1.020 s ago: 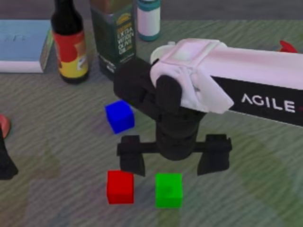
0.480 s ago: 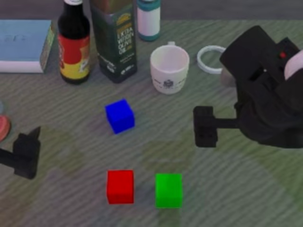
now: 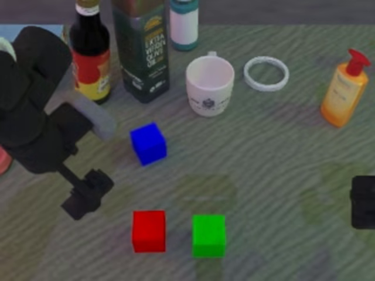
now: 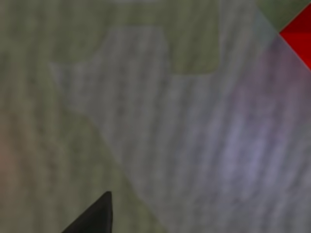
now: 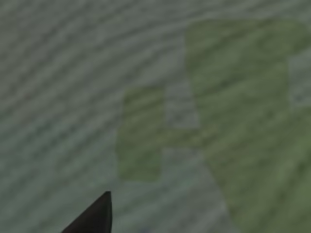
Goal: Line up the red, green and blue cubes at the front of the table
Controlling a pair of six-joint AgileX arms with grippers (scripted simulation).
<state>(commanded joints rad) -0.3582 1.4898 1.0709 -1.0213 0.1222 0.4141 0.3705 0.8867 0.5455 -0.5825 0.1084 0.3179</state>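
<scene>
The red cube (image 3: 148,231) and the green cube (image 3: 208,235) sit side by side near the front edge of the grey-green table (image 3: 275,164), a small gap between them. Farther back, the blue cube (image 3: 148,143) stands alone. My left gripper (image 3: 61,170) hangs open over the left side of the table, left of the red and blue cubes, holding nothing. One black finger (image 3: 88,194) shows. In the left wrist view a corner of the red cube (image 4: 299,36) shows beyond one fingertip (image 4: 97,218). My right gripper (image 3: 364,202) is open at the right edge, over bare cloth.
Along the back stand a sauce bottle (image 3: 89,55), a dark olive oil tin (image 3: 140,47), a white bottle (image 3: 184,23), a white mug (image 3: 210,85), a white ring (image 3: 266,73) and an orange pump bottle (image 3: 343,91).
The right arm has pulled away from above the red and green cubes to the right edge. The left arm has swung in from the left. No cube has moved.
</scene>
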